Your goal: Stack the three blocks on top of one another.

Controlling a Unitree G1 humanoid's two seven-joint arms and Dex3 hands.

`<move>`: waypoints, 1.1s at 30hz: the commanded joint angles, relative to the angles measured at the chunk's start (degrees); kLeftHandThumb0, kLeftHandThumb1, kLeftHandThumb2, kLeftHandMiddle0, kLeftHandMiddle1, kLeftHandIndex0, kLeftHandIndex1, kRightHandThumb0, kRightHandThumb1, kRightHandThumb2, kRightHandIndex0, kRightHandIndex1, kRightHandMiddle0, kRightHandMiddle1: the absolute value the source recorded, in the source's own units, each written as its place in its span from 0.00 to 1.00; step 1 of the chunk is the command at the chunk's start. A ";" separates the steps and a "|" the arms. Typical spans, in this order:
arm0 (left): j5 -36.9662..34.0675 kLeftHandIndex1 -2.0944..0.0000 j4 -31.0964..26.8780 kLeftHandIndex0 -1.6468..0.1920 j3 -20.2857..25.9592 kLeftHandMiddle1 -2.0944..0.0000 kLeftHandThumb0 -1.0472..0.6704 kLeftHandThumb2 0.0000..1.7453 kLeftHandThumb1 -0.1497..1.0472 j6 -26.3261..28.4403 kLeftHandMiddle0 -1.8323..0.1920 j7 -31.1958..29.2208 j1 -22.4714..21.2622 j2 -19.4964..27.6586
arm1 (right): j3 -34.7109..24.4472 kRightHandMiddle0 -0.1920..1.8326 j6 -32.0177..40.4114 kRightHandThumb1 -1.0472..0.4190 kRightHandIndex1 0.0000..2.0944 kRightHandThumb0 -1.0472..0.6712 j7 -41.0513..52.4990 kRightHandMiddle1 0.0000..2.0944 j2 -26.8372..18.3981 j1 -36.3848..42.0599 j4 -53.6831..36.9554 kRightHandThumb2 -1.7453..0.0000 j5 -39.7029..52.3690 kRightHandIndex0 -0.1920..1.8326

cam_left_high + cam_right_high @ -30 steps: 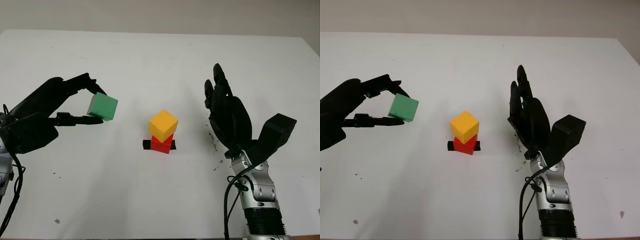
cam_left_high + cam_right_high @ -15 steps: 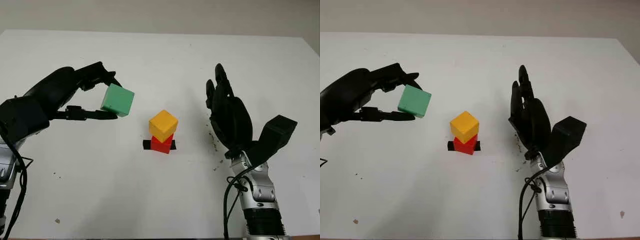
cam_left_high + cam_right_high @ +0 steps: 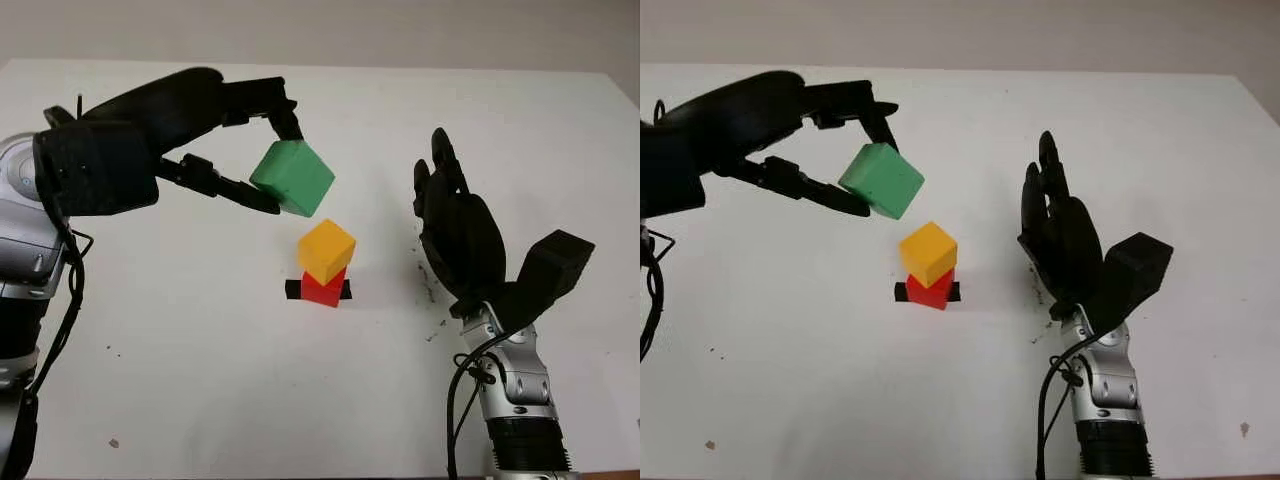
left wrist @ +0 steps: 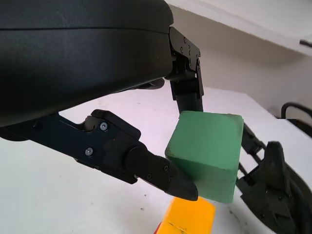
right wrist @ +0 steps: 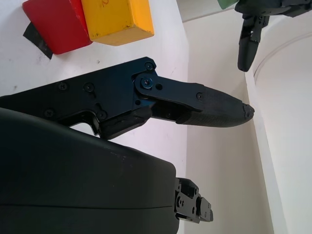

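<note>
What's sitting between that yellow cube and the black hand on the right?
Nothing but bare white table lies between the yellow block and the open right hand, as the left eye view shows.

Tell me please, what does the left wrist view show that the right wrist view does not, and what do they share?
The left wrist view shows the whole green block pinched in the left hand, above the stack. The right wrist view shows the red block under the yellow block, sitting on a black tape mark, beside the open right hand. Both views share the yellow block and the white table.
</note>
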 commanded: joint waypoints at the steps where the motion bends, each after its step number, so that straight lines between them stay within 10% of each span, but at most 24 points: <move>1: 1.95 0.28 0.45 0.71 -1.88 0.97 0.36 0.03 0.96 -0.34 0.78 -1.70 -3.95 0.58 | 0.17 0.00 -0.90 0.00 0.00 0.17 -0.02 0.00 0.04 -0.34 0.36 0.64 -0.41 0.00; 20: 8.70 0.29 11.19 0.70 -7.18 0.98 0.34 0.03 0.97 -11.67 0.79 -5.47 -13.35 -3.92 | -0.23 0.00 -0.65 0.00 0.00 0.16 -0.19 0.00 -0.07 -0.18 1.79 0.65 -0.72 0.00; 33: -2.17 0.26 13.56 0.73 -3.75 0.98 0.32 0.03 0.99 -0.28 0.81 -10.85 -12.57 -7.01 | -0.25 0.00 -0.45 0.00 0.00 0.17 -0.04 0.00 0.16 0.44 1.25 0.66 -0.30 0.00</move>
